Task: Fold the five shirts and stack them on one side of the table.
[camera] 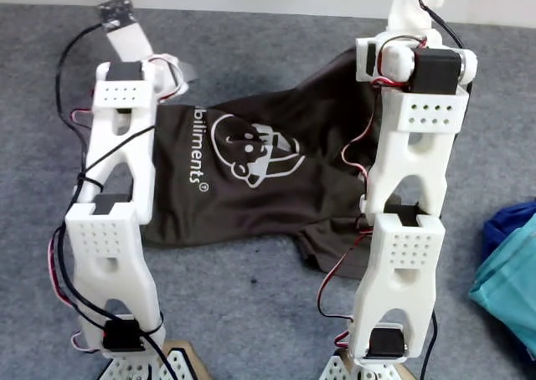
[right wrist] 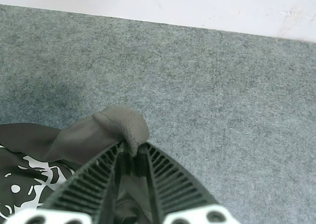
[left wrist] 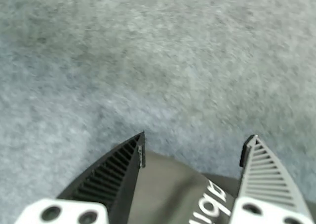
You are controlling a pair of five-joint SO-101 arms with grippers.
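A dark brown shirt [camera: 276, 196] with a white print lies spread on the grey carpet between my two arms. My right gripper [right wrist: 132, 151] is shut on a bunched fold of the shirt [right wrist: 116, 125], and that far right corner is drawn up toward the right arm [camera: 412, 146]. My left gripper [left wrist: 195, 144] is open at the shirt's far left edge. The hem of the shirt [left wrist: 168, 194], with white lettering, lies between its fingers [left wrist: 123, 169]. The left arm [camera: 117, 154] stretches over the shirt's left side.
A blue shirt [camera: 509, 219] and a teal shirt [camera: 512, 288] lie crumpled at the right edge of the table. Bare grey carpet [left wrist: 158, 61] extends beyond the dark shirt. A white strip [right wrist: 197, 2] borders the far edge.
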